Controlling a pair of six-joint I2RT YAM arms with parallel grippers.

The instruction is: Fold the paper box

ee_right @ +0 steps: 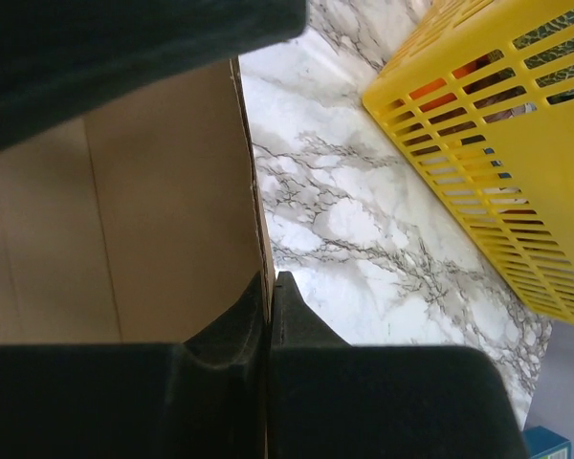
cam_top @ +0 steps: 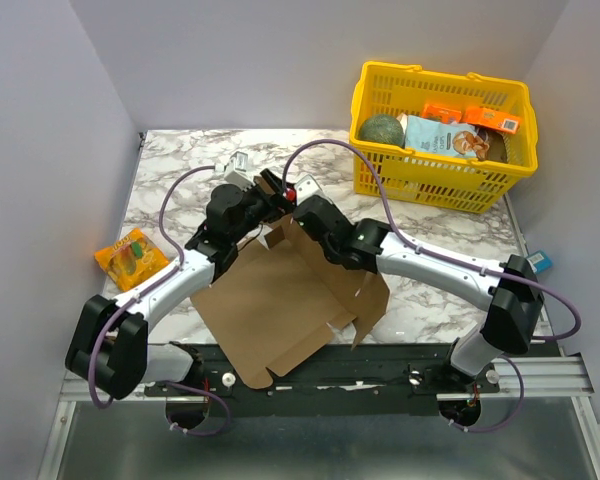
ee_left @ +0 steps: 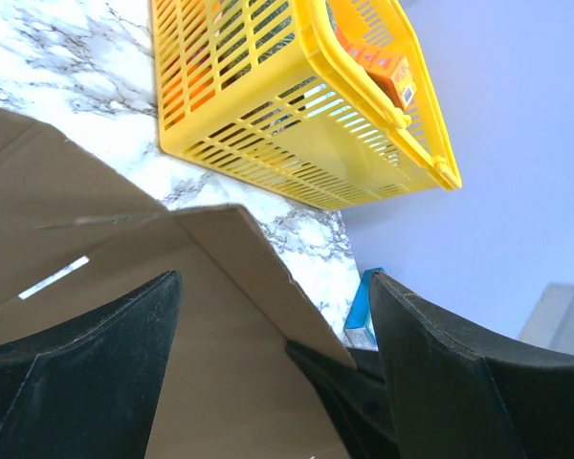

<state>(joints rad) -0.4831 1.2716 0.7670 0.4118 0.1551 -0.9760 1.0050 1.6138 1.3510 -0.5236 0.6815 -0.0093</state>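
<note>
paper box (cam_top: 280, 300), frame centre: mostly flat, side flaps raised | right gripper (ee_right: 269, 296) pinches its edge | left gripper (ee_left: 277, 330) spread wide | most folds remain

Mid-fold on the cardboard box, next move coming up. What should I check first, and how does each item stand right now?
1. Right tool shut on the box edge: ok, a raised panel is pinched.
2. Left tool open: ok, spread wide and gripping nothing.
3. Box wholly on the table: not ok, the near corner overhangs the front edge.
4. Basket apart from the box: ok.
5. Snack packet apart from the box: ok.
6. Tabs seated in slits: cannot tell.
</note>
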